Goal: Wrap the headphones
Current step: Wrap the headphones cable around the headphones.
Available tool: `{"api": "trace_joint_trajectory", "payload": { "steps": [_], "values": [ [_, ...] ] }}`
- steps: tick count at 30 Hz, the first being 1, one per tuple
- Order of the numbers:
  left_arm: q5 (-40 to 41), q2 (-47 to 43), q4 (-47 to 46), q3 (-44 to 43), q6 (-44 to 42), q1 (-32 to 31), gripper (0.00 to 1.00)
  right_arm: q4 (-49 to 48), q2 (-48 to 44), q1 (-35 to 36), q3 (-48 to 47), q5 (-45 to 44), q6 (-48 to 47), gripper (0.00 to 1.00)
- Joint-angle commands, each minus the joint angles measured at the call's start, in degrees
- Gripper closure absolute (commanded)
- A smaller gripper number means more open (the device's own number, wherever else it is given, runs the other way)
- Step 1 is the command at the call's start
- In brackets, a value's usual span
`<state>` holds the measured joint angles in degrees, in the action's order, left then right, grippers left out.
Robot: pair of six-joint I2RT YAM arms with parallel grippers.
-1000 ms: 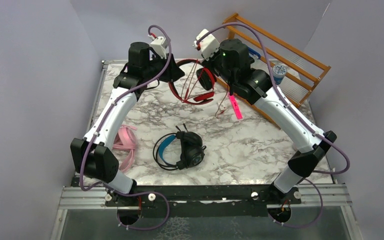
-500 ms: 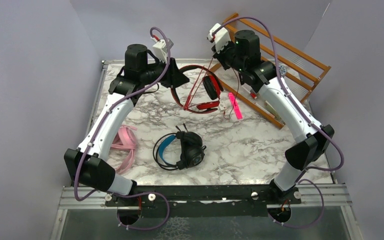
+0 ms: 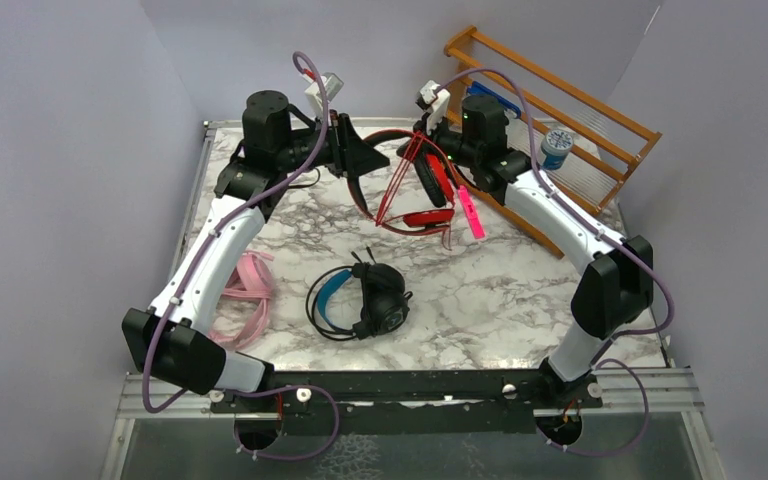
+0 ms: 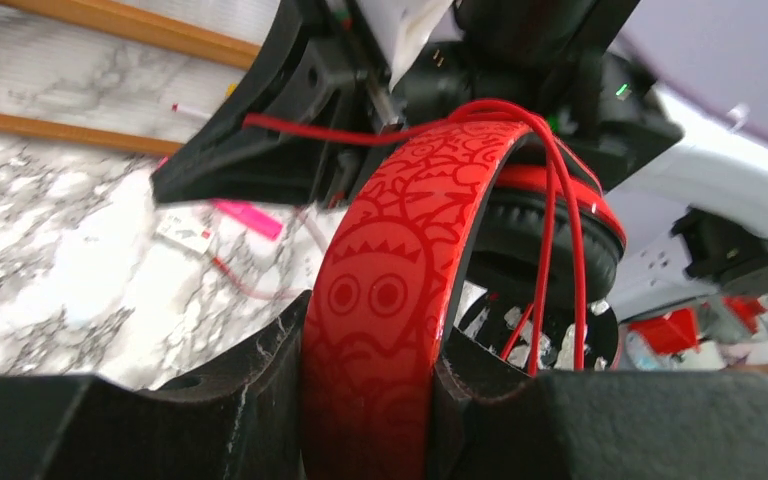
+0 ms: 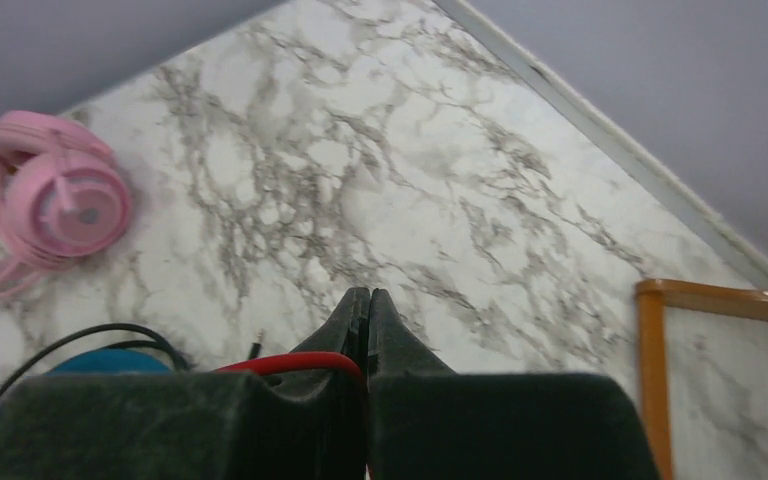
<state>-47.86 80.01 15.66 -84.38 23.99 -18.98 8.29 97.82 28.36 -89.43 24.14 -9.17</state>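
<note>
While the left gripper [image 4: 370, 370] was clamped on the band [image 4: 380, 290] of the red headphones [image 3: 428, 216], holding them up over the far middle of the table [image 3: 520, 290], the right gripper [image 5: 367, 300] was pinched tight on their red cable [image 5: 295, 362]. Step in hand, prob.: winding cable round the set, w/ strands already across the band. Next move needs r. arm to carry another turn w/ light tension, no snag. Black/blue pair [image 3: 375, 300] lay near centre & pink pair [image 3: 250, 290] near left, both apart from the grippers.

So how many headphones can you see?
3. The red patterned headphones are held up at the back in the left pincer. The black headphones with a blue band lie in the middle. The pink headphones lie at the left, partly behind the left arm.
</note>
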Motion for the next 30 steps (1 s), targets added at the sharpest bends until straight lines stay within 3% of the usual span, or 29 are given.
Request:
{"api": "trace_joint_trajectory", "payload": {
  "steps": [1,9,15,25,30],
  "values": [
    [-4.64,-3.54,-18.82,1.11,15.29,-0.36,1.0,-11.46,2.05,-0.5,4.03,9.29,12.22,0.97],
    [2.78,-2.37,-29.58,0.13,29.03,-0.35,1.0,-26.93,5.93,-0.48,12.67,19.85,28.47,0.99],
    [7.33,-1.4,-31.96,-0.64,32.45,-0.38,1.0,-40.44,8.74,-0.26,19.88,23.21,38.47,0.97],
    [13.35,0.41,-29.97,-3.59,32.36,-0.35,1.0,-51.25,10.63,0.44,27.8,24.59,41.74,0.89],
    [16.04,1.07,-28.76,-4.05,32.8,-0.35,1.0,-56.87,11.3,0.63,31.5,24.68,44.17,0.93]
  ]
}}
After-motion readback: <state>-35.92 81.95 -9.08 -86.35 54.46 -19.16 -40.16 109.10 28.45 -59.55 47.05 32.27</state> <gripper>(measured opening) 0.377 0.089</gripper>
